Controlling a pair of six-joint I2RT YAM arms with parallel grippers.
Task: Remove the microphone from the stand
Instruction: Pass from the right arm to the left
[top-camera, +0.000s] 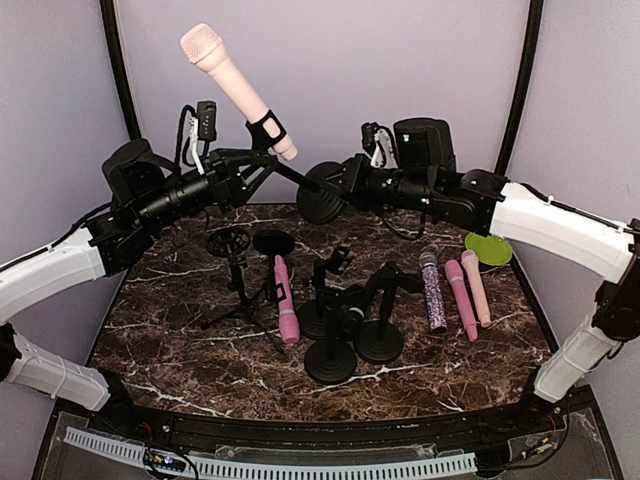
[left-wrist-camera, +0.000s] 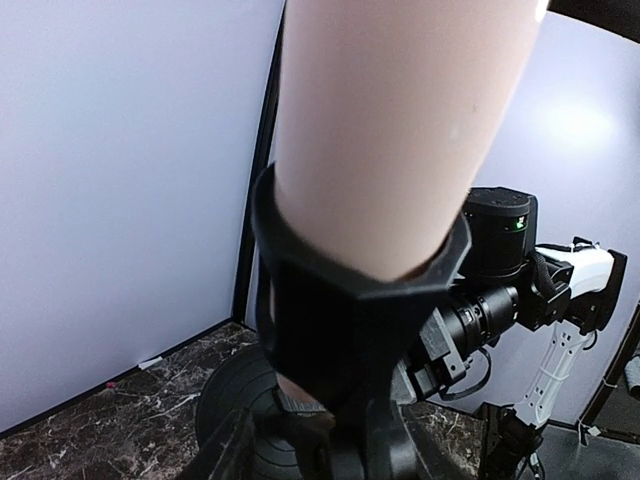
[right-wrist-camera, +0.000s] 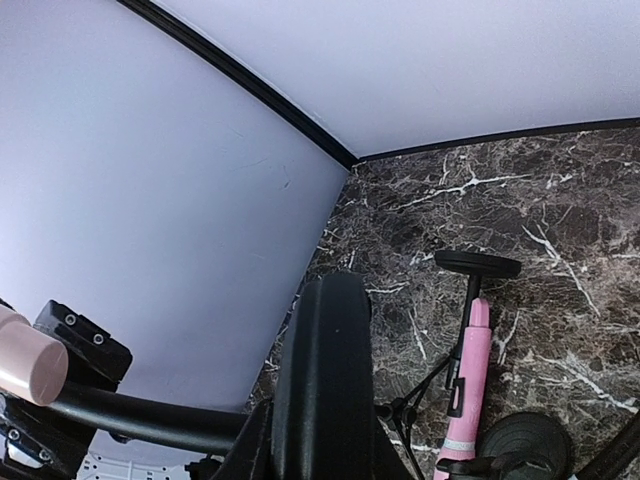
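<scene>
Right gripper pinches the raised stand at its base, left gripper part open under the clip; microphone slants up-left from there.

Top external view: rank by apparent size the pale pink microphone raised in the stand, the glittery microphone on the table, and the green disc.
1. The pale pink microphone, held up in the stand nearer the camera, so its lead is unsure.
2. The glittery microphone.
3. The green disc, smallest.
</scene>
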